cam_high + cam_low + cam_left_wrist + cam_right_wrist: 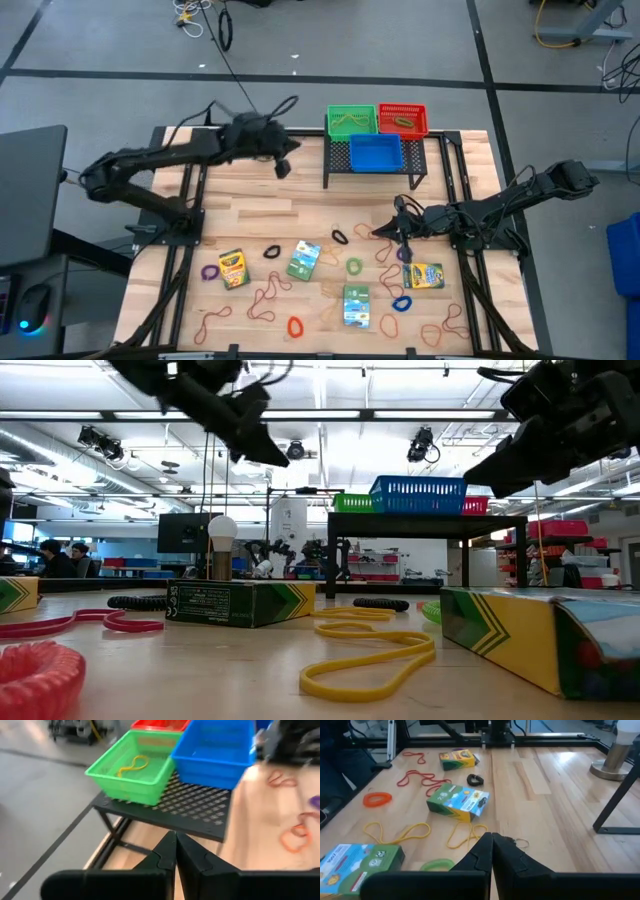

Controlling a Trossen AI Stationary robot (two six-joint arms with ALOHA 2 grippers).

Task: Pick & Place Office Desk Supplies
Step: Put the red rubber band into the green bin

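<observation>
Several crayon boxes (303, 260) (459, 801), thin rubber bands (265, 298) and small coloured loops (354, 266) lie flat on the wooden table. My left gripper (283, 160) (175, 851) is shut and empty, raised over the table's far left. It is just left of the black mesh rack (200, 807) that carries the green basket (135, 767). A yellow rubber band (132, 765) lies in that basket. My right gripper (385, 232) (492, 845) is shut above the table's middle right. My right gripper has the thin ring of a black coil on the table well below its fingertips, which slant down toward the table. The fingers do not touch or hold it.
A red basket (403, 118) and a blue basket (375, 153) share the rack with the green one at the far middle. A white ball on a round stand (221, 545) stands on the table. Bare wood (250, 205) lies between the rack and the scattered items.
</observation>
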